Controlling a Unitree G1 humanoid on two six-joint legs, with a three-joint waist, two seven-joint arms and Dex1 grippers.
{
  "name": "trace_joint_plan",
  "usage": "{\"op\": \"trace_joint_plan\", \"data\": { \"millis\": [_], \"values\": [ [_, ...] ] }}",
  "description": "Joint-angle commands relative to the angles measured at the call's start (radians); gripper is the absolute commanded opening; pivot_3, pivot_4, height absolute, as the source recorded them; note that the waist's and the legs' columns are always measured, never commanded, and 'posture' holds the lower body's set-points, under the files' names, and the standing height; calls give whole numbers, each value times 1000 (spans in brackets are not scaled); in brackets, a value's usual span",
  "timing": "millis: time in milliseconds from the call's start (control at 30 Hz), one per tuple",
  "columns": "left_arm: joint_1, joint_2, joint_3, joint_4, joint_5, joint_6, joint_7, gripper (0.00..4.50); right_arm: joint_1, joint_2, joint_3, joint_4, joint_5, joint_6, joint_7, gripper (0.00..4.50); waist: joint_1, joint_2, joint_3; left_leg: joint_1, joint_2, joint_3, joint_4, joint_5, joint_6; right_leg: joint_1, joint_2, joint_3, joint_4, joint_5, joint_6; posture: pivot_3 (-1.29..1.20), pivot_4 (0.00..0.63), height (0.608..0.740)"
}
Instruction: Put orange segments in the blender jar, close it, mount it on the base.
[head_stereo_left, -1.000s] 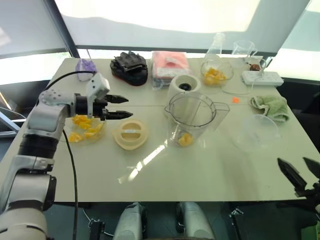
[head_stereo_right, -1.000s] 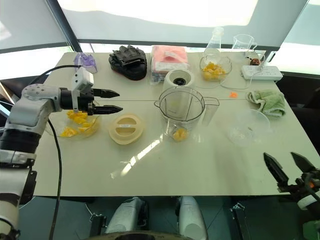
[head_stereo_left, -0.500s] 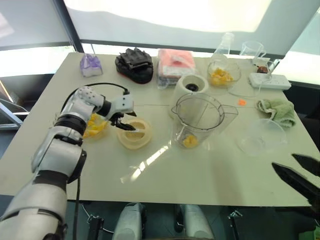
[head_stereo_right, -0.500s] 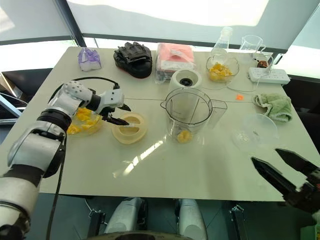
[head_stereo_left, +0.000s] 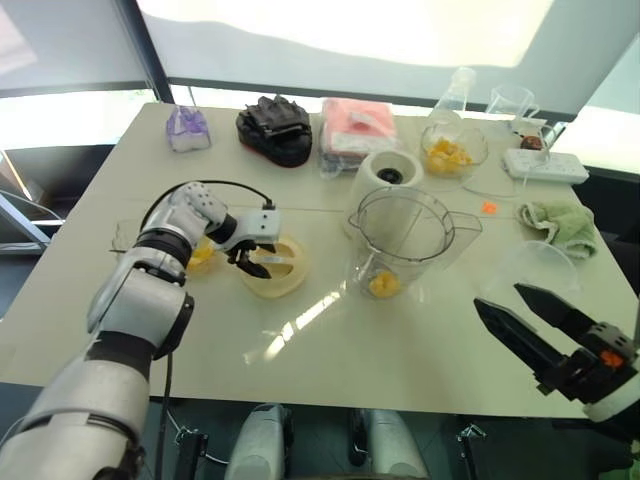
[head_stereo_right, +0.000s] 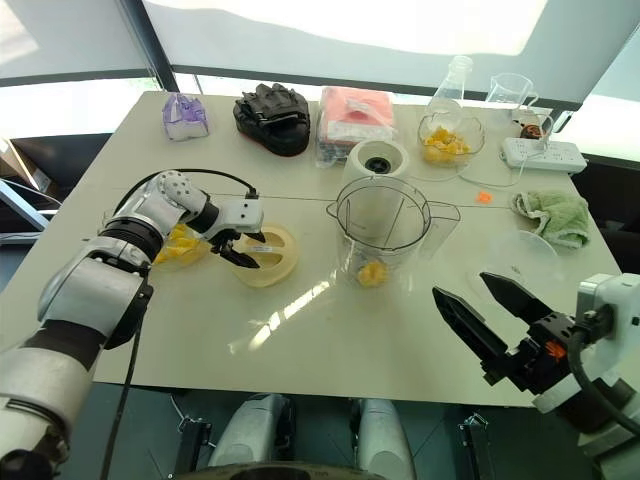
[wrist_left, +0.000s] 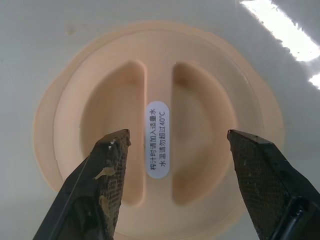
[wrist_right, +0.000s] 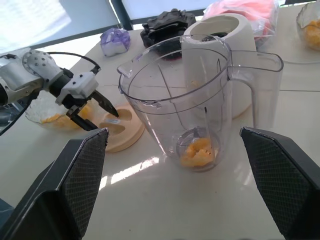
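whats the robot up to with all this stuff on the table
It is making up a blender. Orange segments already lie in the open blender jar, which stands on the table in front of the base. The left gripper hangs open over the cream lid, astride its centre ridge. The right gripper is open beside the jar, holding nothing.

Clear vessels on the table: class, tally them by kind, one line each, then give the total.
Blender jar: 1
Bowls: 3 – by the left arm, at the back, empty near the towel
Flask: 1
Beaker: 1
Total: 6
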Motion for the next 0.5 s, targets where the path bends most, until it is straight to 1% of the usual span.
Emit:
{"op": "trace_joint_plan", "data": {
  "millis": [33,233,267,300,433,467,500],
  "values": [
    [3,-30,24,8,2,39,41,3257,-29,20,50,-17,-59,-37,-22,4433,-1,-1,-1,0,0,0,0,0,0,0,0,0,0,0,0,0,150,740],
    [30,-63,11,25,37,83,145,3257,-42,30,85,-10,-92,-61,-26,4433,-1,-1,-1,1,0,0,0,0,0,0,1,0,1,0,0,0,150,740],
    [33,-66,11,26,42,85,152,2685,-41,30,87,-8,-97,-63,-25,4500,0,-1,-2,2,0,0,0,0,0,0,1,0,2,0,0,0,150,740],
    [37,-70,5,27,52,86,169,2417,-40,27,88,-5,-104,-63,-23,4500,-1,-1,-2,2,0,0,0,0,0,1,1,0,2,0,0,0,150,740],
    [48,-74,-8,29,77,76,201,381,-40,24,92,1,-116,-65,-18,4500,-1,-2,-6,5,1,0,0,0,0,4,0,-1,2,0,0,0,150,740],
    [49,-75,-5,29,78,77,205,259,-41,25,94,5,-122,-64,-15,4500,-1,-2,-8,7,1,0,0,0,0,6,0,-1,2,0,0,0,150,740],
    [50,-75,-2,29,77,77,210,269,-42,25,97,9,-129,-62,-13,4500,-1,-2,-9,8,1,-1,0,0,0,7,0,-1,2,-1,1,0,150,740]
  ]
}}
